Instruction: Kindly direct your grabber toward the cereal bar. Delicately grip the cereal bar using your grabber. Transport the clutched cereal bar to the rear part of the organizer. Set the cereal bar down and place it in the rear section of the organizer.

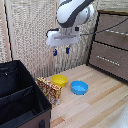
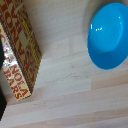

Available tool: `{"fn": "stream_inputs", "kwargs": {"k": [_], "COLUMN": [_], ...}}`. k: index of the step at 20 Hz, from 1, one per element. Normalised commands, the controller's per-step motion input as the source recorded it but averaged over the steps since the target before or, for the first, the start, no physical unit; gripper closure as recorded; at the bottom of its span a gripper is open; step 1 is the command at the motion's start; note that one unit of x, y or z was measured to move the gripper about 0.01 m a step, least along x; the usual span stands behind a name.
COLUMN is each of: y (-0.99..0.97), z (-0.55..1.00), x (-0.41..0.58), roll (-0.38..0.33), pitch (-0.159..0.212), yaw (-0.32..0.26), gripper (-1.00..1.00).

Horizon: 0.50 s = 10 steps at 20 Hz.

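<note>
The blue-tipped two-finger grabber (image 1: 60, 50) hangs empty, fingers parted, high above the yellow-orange printed cereal bar box (image 1: 50, 89), which leans against the black fabric organizer (image 1: 20, 100). Probably best to descend slowly, centred over its narrow edge, well clear of the yellow bowl (image 1: 59, 80).

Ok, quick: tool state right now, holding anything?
Blue-tipped tool: open, holding nothing, high above the wooden table.

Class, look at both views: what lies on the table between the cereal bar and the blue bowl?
In the exterior view, the yellow bowl sits between the cereal bar and blue bowl, slightly behind.
</note>
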Motion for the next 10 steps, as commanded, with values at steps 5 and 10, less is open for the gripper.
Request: {"fn": "stream_inputs", "kwargs": {"k": [5,10], "y": [0.77,0.67], "z": [-0.19,-0.18], "x": [0.057,-0.001], "roll": [-0.161,-0.152], "pitch": [0.007,-0.007], "yaw": [-0.008,0.010], "gripper": [-1.00,-1.00]}}
